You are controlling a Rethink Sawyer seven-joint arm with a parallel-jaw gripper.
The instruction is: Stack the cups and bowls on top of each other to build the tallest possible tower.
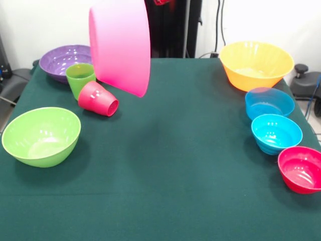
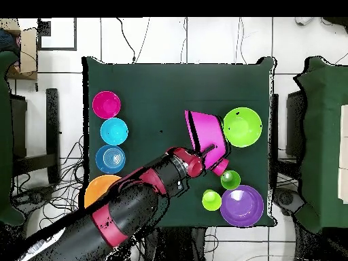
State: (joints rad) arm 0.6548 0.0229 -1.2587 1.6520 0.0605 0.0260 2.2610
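My gripper (image 2: 206,151) is shut on the rim of the large pink bowl (image 1: 120,45) and holds it in the air, tipped on its side, above the table's far left. In the front view the bowl hides the gripper. Below it, a red cup (image 1: 98,99) lies on its side next to an upright green cup (image 1: 80,78). A lighter lime-green cup (image 2: 211,200) shows only in the overhead view. The purple bowl (image 1: 65,60) is far left and the lime-green bowl (image 1: 42,135) near left. The orange bowl (image 1: 256,64), blue bowl (image 1: 269,103), turquoise bowl (image 1: 276,133) and small red bowl (image 1: 301,169) line the right side.
The dark green table (image 1: 165,165) has open cloth across its middle and front. My arm (image 2: 129,211) reaches across the table's corner over part of the orange bowl (image 2: 98,189). Chairs and cables surround the table.
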